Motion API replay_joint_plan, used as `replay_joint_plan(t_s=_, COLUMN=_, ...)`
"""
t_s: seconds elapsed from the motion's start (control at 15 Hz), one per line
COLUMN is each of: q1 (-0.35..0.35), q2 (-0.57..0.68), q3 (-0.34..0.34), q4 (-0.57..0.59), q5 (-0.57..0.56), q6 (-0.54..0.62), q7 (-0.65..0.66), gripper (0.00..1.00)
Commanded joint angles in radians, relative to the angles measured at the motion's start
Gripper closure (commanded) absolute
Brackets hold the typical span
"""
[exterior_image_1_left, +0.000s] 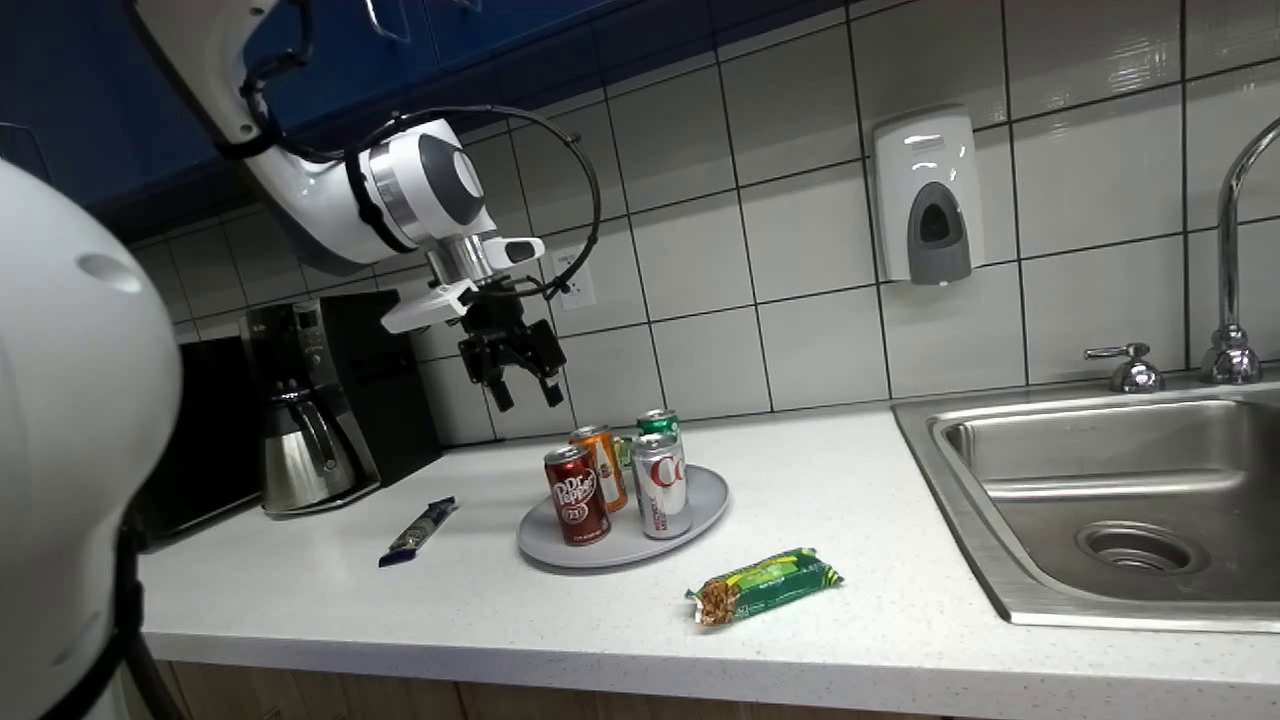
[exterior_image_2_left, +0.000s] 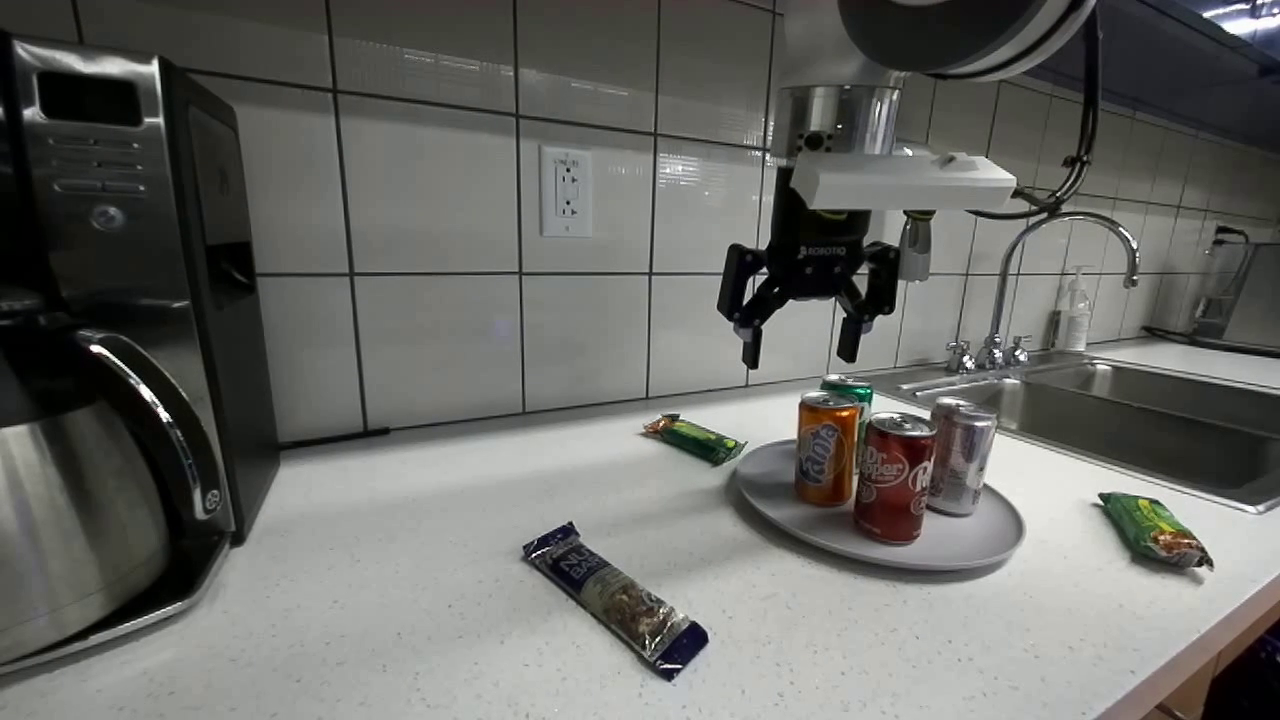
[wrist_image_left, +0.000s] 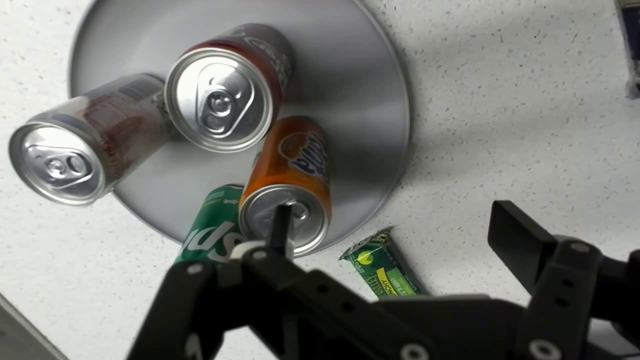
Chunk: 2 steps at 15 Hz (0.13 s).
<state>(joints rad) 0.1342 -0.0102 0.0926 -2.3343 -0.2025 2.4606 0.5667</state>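
The white counter (exterior_image_2_left: 400, 570) bears a grey plate (wrist_image_left: 360, 90), perhaps to keep the upright red can (exterior_image_2_left: 895, 495), silver can (exterior_image_1_left: 662, 490), orange can (exterior_image_2_left: 826, 460) and green can (wrist_image_left: 212, 217) together; a green-wrapped bar (wrist_image_left: 385, 272) lies just beside the plate; my arm (exterior_image_1_left: 405, 195) angles down, gripper (exterior_image_2_left: 800, 350) hanging above can height near the orange can, fingers (wrist_image_left: 520, 242) wide apart, holding nothing.

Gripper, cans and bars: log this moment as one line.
gripper: open, empty, above counter | plate: Fanta, Dr Pepper, Sprite, silver can, all upright | counter: nut bar, green bar, second green bar
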Motion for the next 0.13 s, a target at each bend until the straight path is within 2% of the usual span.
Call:
replay_joint_plan(t_s=0.0, q1=-0.01, q2=-0.001, q3=0.009, q4=0.001, q5=0.002, q6=-0.002, q7=-0.003, gripper=0.0)
replay_joint_plan(t_s=0.07, q1=-0.01, q2=-0.001, q3=0.009, q4=0.001, q5=0.002, q6=-0.002, q7=-0.003, gripper=0.0)
